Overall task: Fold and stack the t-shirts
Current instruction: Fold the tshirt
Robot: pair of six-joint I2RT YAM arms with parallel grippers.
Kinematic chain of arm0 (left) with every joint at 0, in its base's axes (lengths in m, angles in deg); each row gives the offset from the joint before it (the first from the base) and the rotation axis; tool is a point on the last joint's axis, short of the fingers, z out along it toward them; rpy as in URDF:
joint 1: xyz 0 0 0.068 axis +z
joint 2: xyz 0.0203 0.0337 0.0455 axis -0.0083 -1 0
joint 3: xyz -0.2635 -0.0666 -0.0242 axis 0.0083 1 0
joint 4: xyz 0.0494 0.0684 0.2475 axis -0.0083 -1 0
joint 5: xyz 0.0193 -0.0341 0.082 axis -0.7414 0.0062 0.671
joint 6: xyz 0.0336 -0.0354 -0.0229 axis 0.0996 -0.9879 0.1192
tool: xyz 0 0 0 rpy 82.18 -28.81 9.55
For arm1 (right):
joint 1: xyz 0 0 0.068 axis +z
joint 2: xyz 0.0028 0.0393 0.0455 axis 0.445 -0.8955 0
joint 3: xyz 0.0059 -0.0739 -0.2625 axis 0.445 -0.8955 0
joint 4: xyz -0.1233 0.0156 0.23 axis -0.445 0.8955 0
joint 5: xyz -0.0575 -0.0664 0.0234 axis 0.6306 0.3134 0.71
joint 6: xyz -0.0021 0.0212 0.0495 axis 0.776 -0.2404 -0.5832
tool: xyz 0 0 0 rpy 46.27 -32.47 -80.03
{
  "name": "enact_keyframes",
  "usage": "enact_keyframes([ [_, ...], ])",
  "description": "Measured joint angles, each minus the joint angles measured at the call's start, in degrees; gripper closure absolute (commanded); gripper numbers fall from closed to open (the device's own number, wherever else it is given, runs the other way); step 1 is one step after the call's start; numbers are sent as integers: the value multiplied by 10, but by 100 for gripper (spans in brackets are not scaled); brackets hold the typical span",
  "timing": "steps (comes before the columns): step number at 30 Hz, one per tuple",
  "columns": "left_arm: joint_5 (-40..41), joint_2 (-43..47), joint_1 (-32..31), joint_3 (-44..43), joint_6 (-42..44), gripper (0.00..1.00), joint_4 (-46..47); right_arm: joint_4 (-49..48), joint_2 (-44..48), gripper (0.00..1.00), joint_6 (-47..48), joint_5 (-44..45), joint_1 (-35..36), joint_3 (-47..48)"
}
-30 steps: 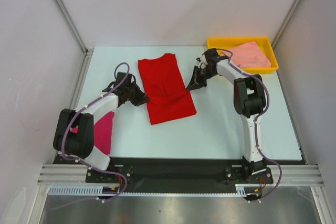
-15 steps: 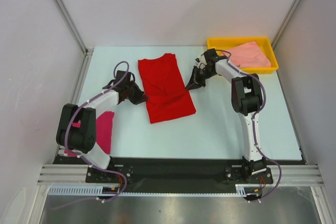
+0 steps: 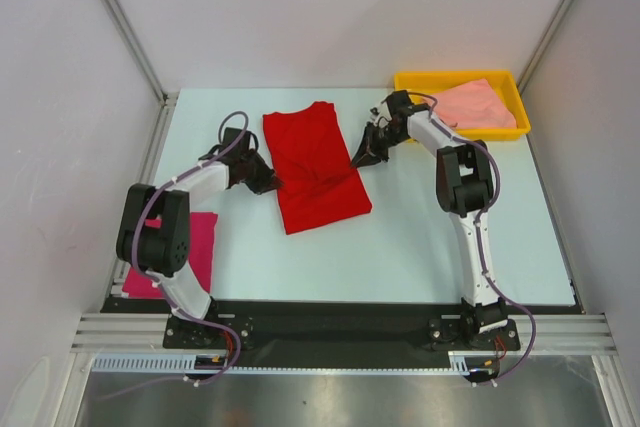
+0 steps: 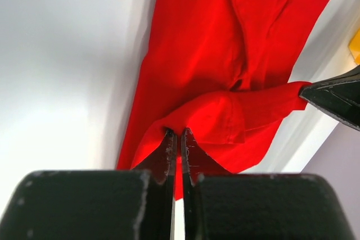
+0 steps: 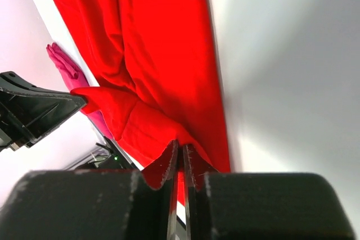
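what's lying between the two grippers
The red t-shirt spans the gap, the left gripper pinching one side edge and the right gripper the other; the top external view shows it.

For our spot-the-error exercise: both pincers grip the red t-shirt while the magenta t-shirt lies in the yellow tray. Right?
No. The yellow tray holds the pale salmon t-shirt; the magenta t-shirt lies at the table's near left corner, as the top external view shows. The left pincer and right pincer do grip the red t-shirt.
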Motion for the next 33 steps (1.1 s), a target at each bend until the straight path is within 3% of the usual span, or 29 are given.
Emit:
enact_keyframes([
  [4,0,-14,2,-24,10,86,-8,8,-13,83,-3,-1,0,20],
  [5,0,-16,3,-27,11,76,-8,9,-18,82,-4,-1,-1,28],
  [6,0,-18,5,-30,15,72,-8,13,-24,79,-7,-1,-2,40],
  [7,0,-21,8,-33,17,68,-9,13,-32,70,-11,-2,-3,54],
  [10,-4,-40,22,-48,20,58,-8,13,-52,57,-31,-6,-10,94],
  [11,-8,-49,29,-53,21,49,-8,10,-61,55,-43,-10,-14,113],
  [17,-13,-43,75,-61,61,31,-11,-7,-70,46,-80,-18,-47,164],
  [21,-12,24,72,-65,110,35,-29,38,-46,44,-41,17,-62,153],
  [24,-27,98,41,-53,132,50,-8,53,13,45,-2,55,-49,83],
  [25,-35,116,27,-43,135,60,9,55,43,50,9,68,-36,48],
  [28,-78,144,-28,2,129,72,75,41,120,58,28,91,14,-44],
  [33,-154,42,-68,54,92,76,186,-39,161,81,15,56,75,-124],
])
